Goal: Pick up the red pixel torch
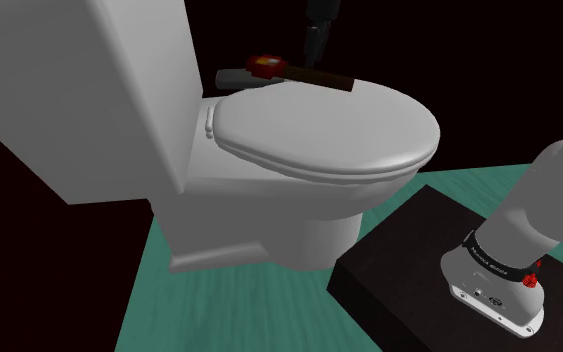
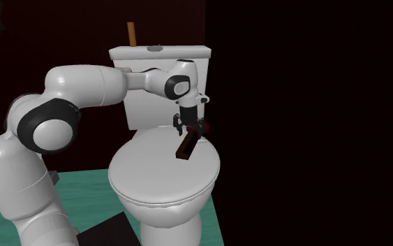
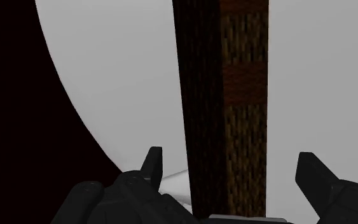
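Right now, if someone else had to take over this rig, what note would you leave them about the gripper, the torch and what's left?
Gripper: open, low over the torch, one finger on each side of its brown handle, neither touching it.
Torch: lying on the closed toilet lid, near the lid's far edge in the shoulder view, with its red head toward the tank.
Done: gripper brought in and lined up over the handle.
Left: lower a little if needed, close on the handle, and lift the torch clear of the lid.
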Action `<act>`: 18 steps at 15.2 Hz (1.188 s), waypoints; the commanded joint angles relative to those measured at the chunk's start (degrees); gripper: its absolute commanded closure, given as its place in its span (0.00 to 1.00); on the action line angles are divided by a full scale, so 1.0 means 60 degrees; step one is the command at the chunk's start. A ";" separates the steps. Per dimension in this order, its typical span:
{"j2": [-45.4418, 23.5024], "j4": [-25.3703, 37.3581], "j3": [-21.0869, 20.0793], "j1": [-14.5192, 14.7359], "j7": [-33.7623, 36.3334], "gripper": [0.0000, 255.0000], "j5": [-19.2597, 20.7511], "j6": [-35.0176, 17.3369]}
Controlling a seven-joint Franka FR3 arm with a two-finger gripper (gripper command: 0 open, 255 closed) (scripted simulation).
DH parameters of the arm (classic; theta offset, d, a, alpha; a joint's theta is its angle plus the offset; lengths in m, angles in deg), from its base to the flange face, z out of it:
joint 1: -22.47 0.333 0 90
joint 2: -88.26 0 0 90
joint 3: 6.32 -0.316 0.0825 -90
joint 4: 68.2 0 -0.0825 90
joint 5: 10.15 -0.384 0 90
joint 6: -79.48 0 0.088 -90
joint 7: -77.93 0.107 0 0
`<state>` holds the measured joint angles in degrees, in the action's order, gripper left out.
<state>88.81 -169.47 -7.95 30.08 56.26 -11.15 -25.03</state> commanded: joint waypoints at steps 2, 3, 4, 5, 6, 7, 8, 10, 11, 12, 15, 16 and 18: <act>-0.0834 0.1005 -0.0140 0.0141 -0.0226 0.00 0.0152 0.0105; -0.0828 0.0869 -0.0140 0.0141 -0.0227 0.00 0.0151 -0.0025; -0.0822 0.0732 -0.0140 0.0141 -0.0228 0.00 0.0151 -0.0155; -0.0823 0.0606 -0.0140 0.0141 -0.0228 0.00 0.0151 -0.0283; -0.0824 0.0478 -0.0140 0.0140 -0.0229 0.00 0.0151 -0.0411; -0.0827 0.0354 -0.0139 0.0140 -0.0229 0.00 0.0151 -0.0539; -0.0832 0.0232 -0.0139 0.0140 -0.0230 0.00 0.0151 -0.0666; -0.0841 0.0041 -0.0139 0.0140 -0.0230 0.00 0.0151 -0.0866; -0.0844 0.0044 -0.0139 0.0140 -0.0230 0.00 0.0152 -0.0865; -0.0846 0.0055 -0.0143 0.0145 -0.0222 1.00 0.0153 -0.0857; -0.0778 0.0001 -0.0138 0.0138 -0.0234 1.00 0.0148 -0.0843; -0.0778 -0.0026 -0.0140 0.0141 -0.0229 1.00 0.0148 -0.0870; -0.0774 -0.0024 -0.0139 0.0139 -0.0232 1.00 0.0147 -0.0865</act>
<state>84.34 -169.34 -8.60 30.78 54.89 -10.13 -30.27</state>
